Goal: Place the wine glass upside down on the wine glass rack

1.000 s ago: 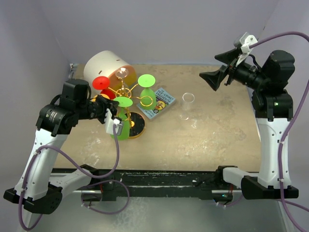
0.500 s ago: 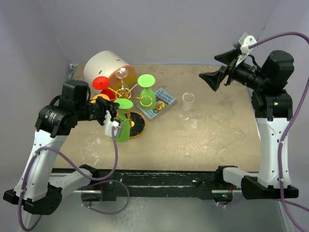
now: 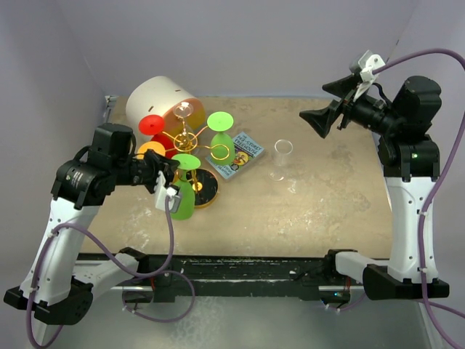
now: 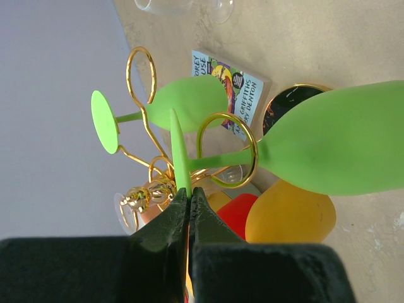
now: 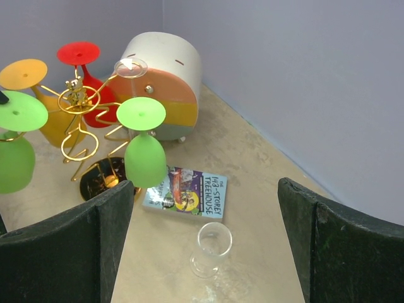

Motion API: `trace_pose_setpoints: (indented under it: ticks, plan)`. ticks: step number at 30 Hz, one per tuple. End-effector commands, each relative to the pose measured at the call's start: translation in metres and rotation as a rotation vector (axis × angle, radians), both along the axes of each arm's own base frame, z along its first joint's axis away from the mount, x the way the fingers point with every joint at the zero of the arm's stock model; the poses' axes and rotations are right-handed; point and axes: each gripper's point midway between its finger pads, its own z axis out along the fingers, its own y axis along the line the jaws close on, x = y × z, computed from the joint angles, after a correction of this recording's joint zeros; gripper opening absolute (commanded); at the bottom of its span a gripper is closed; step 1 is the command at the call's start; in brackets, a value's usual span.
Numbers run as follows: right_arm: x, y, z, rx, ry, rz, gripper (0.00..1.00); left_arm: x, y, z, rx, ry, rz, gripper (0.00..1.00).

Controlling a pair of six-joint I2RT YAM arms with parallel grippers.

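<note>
the left gripper (image 4: 188, 192) is shown clenched on the thin edge of the foot of a green wine glass (image 4: 328, 148), which is held inverted at the near side of the wine glass rack (image 3: 187, 135), foot uppermost and bowl hanging below. in the left wrist view the glass's stem is seen crossing one of the rack's gold ring-ended arms; whether it sits fully inside the ring cannot be told. in the top view the bowl is seen just beside the rack's round black base, at its near-left edge.

the right gripper (image 3: 314, 100) is held high over the far right part of the table (image 3: 327, 211), well apart from the rack, its jaws spread wide with nothing between them.

a second green glass (image 5: 142, 148), a red glass (image 5: 88, 79) and an orange glass (image 5: 38, 95) are seen hung upside down on other arms of the rack. a white cylinder (image 3: 156, 98) is laid on its side behind the rack. a book (image 3: 236, 154) is laid flat just to the right of the rack's base, and a clear glass (image 5: 211, 247) is stood rim up on the table near the book's right side.
</note>
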Motion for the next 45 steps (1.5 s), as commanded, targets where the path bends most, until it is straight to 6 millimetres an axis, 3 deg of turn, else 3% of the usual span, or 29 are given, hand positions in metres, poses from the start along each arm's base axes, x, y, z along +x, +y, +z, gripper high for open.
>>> trace_pose_setpoints:
  ticks: [1, 16, 39, 45]
  plan:
    - [-0.002, -0.002, 0.005, -0.016, -0.040, 0.001, 0.98, -0.011, -0.007, 0.002, -0.019, -0.012, -0.066, 0.01]
    - [-0.001, -0.002, -0.002, -0.027, -0.025, 0.004, 0.99, -0.015, -0.004, -0.018, 0.023, 0.027, -0.081, 0.08]
    - [0.006, -0.006, -0.017, -0.063, -0.001, -0.017, 0.99, -0.022, 0.008, -0.030, 0.081, 0.034, -0.061, 0.39]
    - [0.008, -0.008, -0.022, -0.077, 0.010, -0.021, 0.99, -0.026, 0.007, -0.031, 0.076, 0.047, -0.077, 0.42]
